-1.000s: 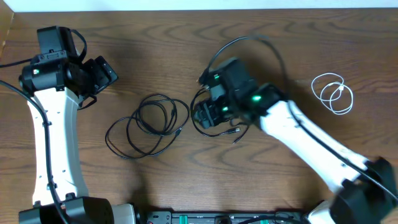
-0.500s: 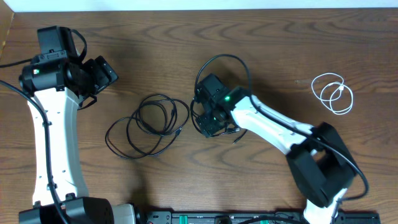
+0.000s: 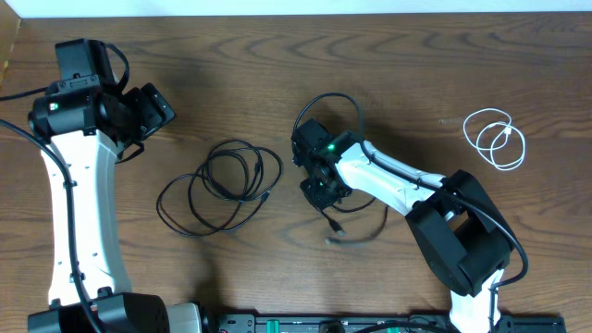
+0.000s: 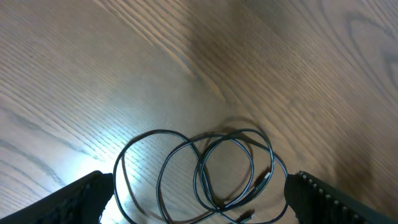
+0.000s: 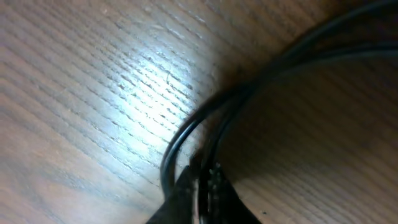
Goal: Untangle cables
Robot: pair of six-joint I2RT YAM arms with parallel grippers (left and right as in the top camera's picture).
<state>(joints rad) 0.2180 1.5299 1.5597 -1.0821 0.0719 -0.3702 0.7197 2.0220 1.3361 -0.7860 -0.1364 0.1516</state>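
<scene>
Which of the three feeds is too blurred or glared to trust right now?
Overhead: sharp and evenly lit, black coil and white cable both crisp. Left wrist: mostly clear, one glare patch on the table beside the coil. Right wrist: the worst, very close and out of focus, the black cord soft-edged, glare on the wood, heavy shadow to its right.

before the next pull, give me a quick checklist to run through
1. right gripper shut on black strand: ok
2. left gripper open and empty: ok
3. black coil lying apart from the held strand: ok
4. white cable off to the side, untouched: ok
5. knots in the strand at the grip: cannot tell
</scene>
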